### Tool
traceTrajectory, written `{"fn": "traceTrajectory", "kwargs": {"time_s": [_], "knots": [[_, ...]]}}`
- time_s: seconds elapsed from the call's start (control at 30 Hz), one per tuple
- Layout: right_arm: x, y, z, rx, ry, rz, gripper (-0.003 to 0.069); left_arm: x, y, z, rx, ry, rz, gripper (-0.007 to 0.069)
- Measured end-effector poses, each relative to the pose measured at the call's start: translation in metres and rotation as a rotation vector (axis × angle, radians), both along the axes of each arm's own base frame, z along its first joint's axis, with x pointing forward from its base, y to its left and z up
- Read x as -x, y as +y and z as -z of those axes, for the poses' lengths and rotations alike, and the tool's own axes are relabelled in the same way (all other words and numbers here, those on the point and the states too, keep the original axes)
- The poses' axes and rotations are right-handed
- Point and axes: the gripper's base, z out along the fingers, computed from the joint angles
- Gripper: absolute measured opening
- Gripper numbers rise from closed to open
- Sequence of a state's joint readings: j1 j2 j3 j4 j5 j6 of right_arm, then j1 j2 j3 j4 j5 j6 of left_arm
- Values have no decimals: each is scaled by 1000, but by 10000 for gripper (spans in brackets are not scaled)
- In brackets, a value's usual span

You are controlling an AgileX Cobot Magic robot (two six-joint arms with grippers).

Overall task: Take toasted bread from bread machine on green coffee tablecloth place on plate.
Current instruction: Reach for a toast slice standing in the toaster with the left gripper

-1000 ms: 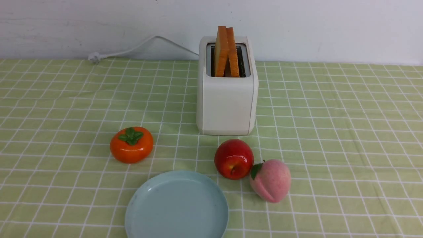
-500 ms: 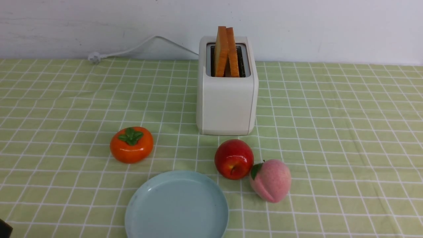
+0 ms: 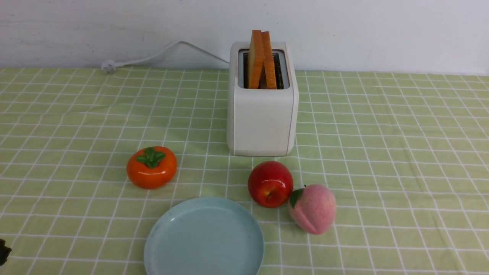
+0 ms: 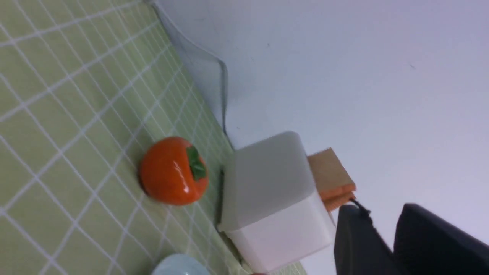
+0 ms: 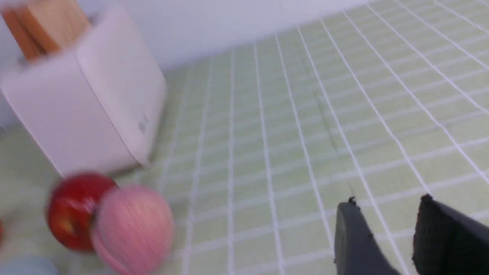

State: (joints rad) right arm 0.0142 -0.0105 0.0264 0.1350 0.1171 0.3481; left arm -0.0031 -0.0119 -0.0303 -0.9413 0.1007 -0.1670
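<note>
Front view, left claw (image 4: 384,217): black fingers apart, nothing between them; only a dark part shows.
Right claw (image 5: 387,208): dark fingers apart, gap unfilled (right wrist view).
Toasted bread (image 3: 262,59): two pale golden slices with orange-brown crusts, leaning together, upright in the boxy white toaster (image 3: 263,122), beyond and rightward of the left claw.
Plate (image 3: 204,238): round, pale blue-green, rightward of the left claw.
Peach (image 3: 313,209): pink, well apart from the right claw.

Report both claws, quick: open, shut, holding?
Left claw: open, slightly, holding nothing.
Right claw: open, holding nothing.
</note>
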Motion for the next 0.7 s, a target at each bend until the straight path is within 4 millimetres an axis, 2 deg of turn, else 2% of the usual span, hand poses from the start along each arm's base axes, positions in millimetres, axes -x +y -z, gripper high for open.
{"fn": "traceTrajectory", "kwargs": {"time_s": [0.03,0.07,0.2,0.33,0.53,0.57,0.63,0.7], "knots": [[0,0,-1,-10,-8,1,240,0,0,-1,-8,-2,4,137],[0,-1,-6,-66,-61,7,240,3,-3,-13,-95,-29,26,99],[1,-3,-17,-167,-183,24,239,3,-6,-36,-315,-61,40,-13],[3,-1,-31,-195,-151,5,194,-14,-8,-58,-496,-8,62,-13],[2,2,-92,-1,57,-29,101,-56,-17,-104,-705,67,204,-13],[1,2,-94,17,73,-34,99,-56,-17,-104,-704,67,204,-13],[0,5,-120,136,180,-80,91,-79,-19,-121,-755,81,237,-13],[-3,8,-139,243,281,-151,88,-101,-19,-130,-775,103,253,-13]]}}
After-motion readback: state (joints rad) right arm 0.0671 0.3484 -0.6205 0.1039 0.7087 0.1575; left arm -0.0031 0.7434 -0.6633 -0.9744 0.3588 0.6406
